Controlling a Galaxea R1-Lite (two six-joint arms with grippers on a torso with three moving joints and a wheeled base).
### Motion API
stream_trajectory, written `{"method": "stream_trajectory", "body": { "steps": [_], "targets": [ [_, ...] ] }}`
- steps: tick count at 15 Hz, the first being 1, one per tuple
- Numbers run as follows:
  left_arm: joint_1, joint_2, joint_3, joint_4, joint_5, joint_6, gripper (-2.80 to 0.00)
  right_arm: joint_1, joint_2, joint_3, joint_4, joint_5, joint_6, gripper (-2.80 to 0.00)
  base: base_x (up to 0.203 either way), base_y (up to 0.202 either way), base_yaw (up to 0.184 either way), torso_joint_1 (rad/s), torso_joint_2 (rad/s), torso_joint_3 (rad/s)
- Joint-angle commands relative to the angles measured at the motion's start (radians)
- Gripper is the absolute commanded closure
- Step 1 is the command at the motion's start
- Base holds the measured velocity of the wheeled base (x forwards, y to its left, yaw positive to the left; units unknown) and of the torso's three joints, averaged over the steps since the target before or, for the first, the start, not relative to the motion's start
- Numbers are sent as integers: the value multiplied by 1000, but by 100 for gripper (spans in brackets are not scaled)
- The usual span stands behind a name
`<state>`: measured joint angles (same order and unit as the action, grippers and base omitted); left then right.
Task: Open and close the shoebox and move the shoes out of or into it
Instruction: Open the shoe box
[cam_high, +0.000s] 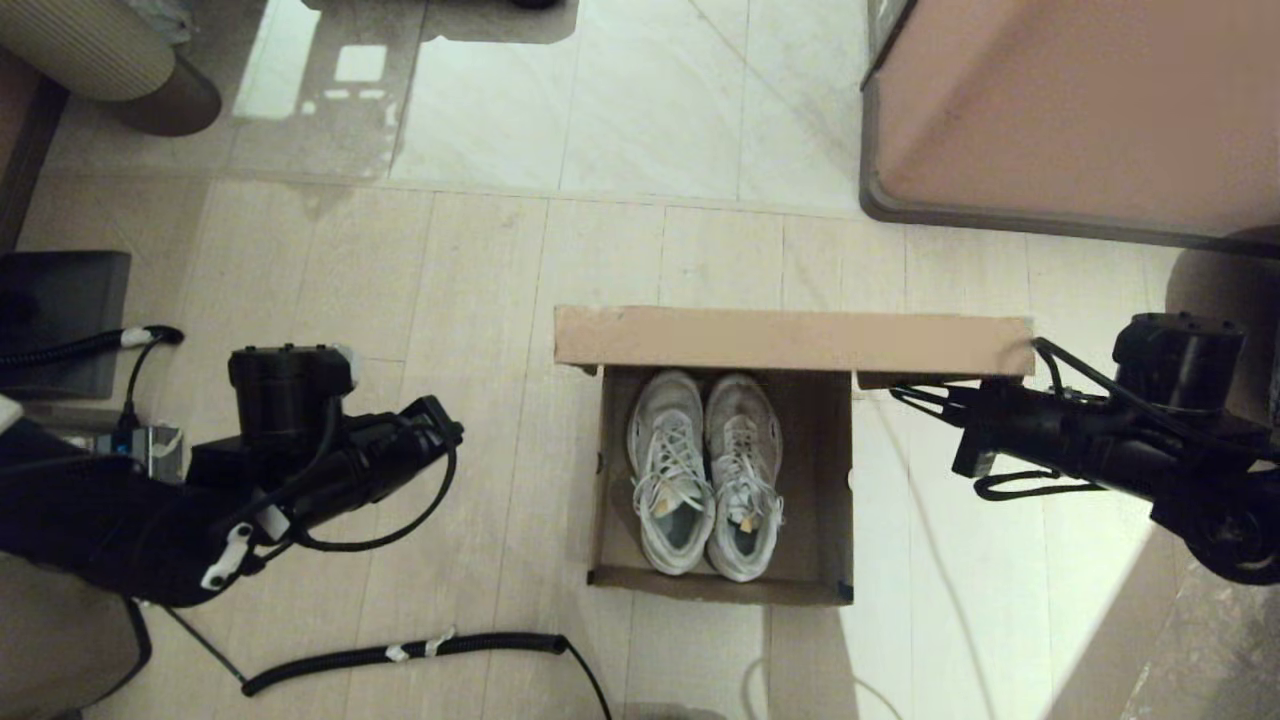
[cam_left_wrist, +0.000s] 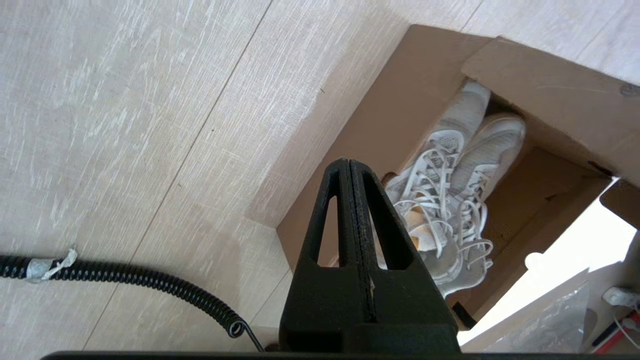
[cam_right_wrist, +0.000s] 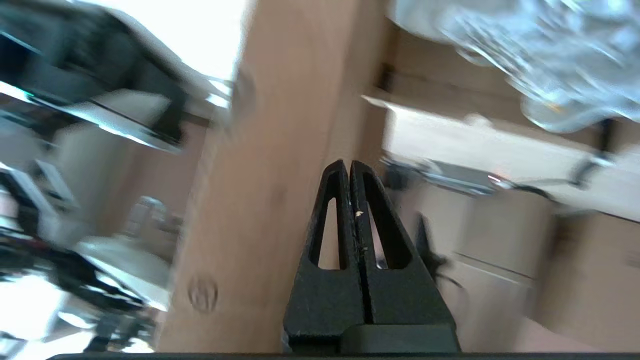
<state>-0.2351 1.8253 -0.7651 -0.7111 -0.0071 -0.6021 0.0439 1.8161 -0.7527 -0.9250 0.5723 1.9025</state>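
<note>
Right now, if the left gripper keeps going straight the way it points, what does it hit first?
Probably the shoebox: the shut left gripper points at its near side wall, with the shoes just beyond. Depth is unclear, so it might clear the rim and meet the shoes instead.

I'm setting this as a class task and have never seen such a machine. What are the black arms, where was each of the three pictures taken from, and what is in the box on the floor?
This is a two-armed robot. The wide picture comes from a camera on its head, looking down at the floor. The other two come from cameras on each wrist, looking along the gripper's fingers.

On the floor stands a brown cardboard shoebox with its lid raised at the far side. Inside lie the shoes, a pair of white lace-up sneakers, side by side.

The left gripper is shut and empty, held left of the box. The right gripper is also shut and holds nothing; it sits by the lid's right end, but whether it touches the lid is unclear. A coiled black cable lies on the floor.
</note>
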Motion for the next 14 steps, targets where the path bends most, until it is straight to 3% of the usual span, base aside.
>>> {"method": "stream_trajectory", "body": {
  "steps": [1,5,7,9,11,12,14],
  "targets": [
    [-1,-20,4,-4,-1,-2,0,-42,57,-74,-6,1,48,0,0,0,0,0,0,0],
    [0,-55,41,-9,1,-3,0,-106,133,-173,-13,-18,65,0,0,0,0,0,0,0],
    [6,-100,88,-12,19,-3,0,-101,100,-152,-68,-17,2,0,0,0,0,0,0,0],
    [15,-171,138,-12,53,13,0,-18,39,-83,-76,-15,-214,0,0,0,0,0,0,0],
    [42,-263,220,-13,82,91,0,121,-8,21,-36,-37,-607,0,0,0,0,0,0,0],
    [65,-321,267,-13,88,134,0,209,-30,68,9,-91,-794,0,0,0,0,0,0,0],
    [117,-445,380,-12,93,180,0,379,-77,128,102,-302,-1028,0,0,0,0,0,0,0]
  ]
}}
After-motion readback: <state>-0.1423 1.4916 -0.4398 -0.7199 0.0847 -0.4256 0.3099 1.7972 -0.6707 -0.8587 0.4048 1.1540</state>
